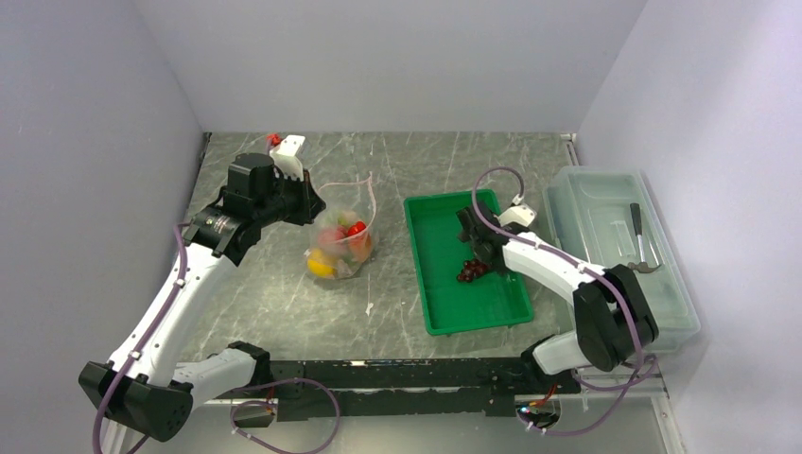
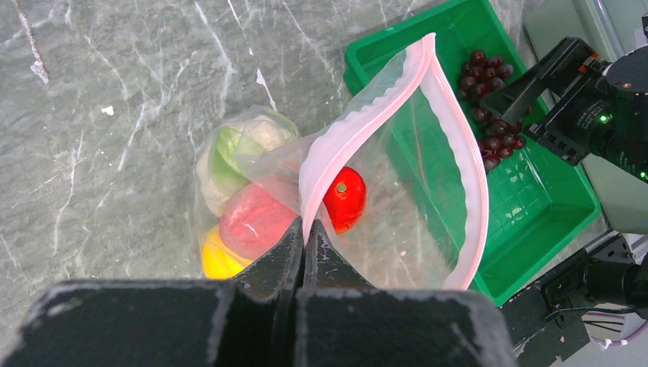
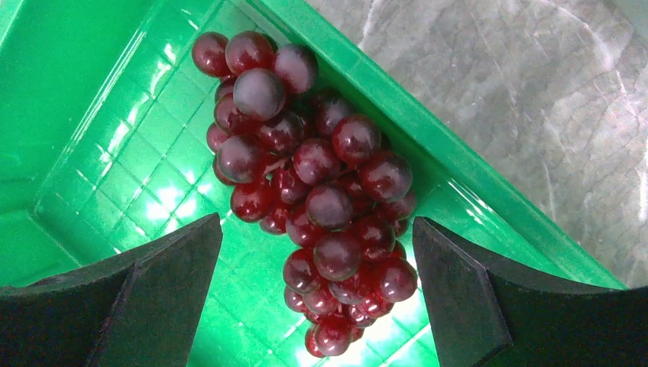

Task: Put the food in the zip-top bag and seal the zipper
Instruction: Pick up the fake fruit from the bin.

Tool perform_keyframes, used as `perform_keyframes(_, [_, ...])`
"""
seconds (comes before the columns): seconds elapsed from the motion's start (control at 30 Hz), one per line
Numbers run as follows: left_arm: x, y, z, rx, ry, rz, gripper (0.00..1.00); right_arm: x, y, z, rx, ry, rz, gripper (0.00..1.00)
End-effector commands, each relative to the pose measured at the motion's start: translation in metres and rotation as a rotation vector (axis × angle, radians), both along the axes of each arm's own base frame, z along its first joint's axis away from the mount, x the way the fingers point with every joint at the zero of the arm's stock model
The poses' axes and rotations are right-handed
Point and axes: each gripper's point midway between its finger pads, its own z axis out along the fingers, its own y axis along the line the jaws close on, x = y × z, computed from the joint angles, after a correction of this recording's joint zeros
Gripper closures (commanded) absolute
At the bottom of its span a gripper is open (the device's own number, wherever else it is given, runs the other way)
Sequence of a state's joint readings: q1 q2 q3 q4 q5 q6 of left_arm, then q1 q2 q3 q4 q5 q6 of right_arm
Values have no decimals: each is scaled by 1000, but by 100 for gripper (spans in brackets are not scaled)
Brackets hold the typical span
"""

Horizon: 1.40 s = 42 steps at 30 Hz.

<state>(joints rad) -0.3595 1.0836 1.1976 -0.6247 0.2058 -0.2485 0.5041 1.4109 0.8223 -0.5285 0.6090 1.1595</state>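
The zip-top bag (image 1: pixel 342 241) stands on the table with its mouth held up and open. My left gripper (image 2: pixel 304 229) is shut on the pink zipper (image 2: pixel 330 145) at the near side of the mouth. Inside the bag lie pale lettuce (image 2: pixel 237 145), a pink-red fruit (image 2: pixel 256 222), a yellow lemon (image 2: pixel 216 260) and a red fruit (image 2: pixel 344 199). The dark red grape bunch (image 3: pixel 321 191) lies in the green tray (image 3: pixel 92 153). My right gripper (image 3: pixel 317 237) hangs open just above the bunch, a finger on either side of its lower end, touching nothing.
The green tray (image 1: pixel 444 303) sits right of the bag. A clear lidded box (image 1: pixel 605 203) holding a grey hammer (image 1: pixel 639 236) stands along the right wall. Walls close in the left, back and right sides.
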Motion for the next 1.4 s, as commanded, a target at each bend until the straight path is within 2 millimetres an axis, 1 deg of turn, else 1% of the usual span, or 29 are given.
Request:
perform_keyframes(0.0, [1,-2,9,-2,-41,-18,100,22,5,12,38,-63,-33,0])
perform_keyframes(0.23, [1,-2,8,-1,-39,-17,100,18,6,-3,3,-13,33,0])
perform_keyframes(0.5, [1,-2,8,-2,-39,-19,100,12,4,-7,-55,12,156,0])
perform_keyframes(0.7, [1,-2,8,-3,-38,-20,100,2,-7,-16,-129,87,175,0])
perform_keyframes(0.93, [1,-3,7,-2,-35,-22,100,0,-5,-30,-144,120,217,2])
perform_keyframes(1.0, [1,-3,7,-2,-35,-22,100,4,0,-33,-136,123,239,6])
perform_keyframes(1.07, [1,-3,7,-2,-35,-22,100,5,4,-36,-127,131,262,12])
perform_keyframes(1.23, [2,-3,6,1,-31,-21,100,7,6,-34,-121,119,277,36])
perform_keyframes(1.33, [2,-3,6,-1,-30,-23,100,7,5,-31,-129,115,280,54])
perform_keyframes(1.37, [2,-3,6,0,-28,-23,100,7,5,-29,-129,113,282,62])
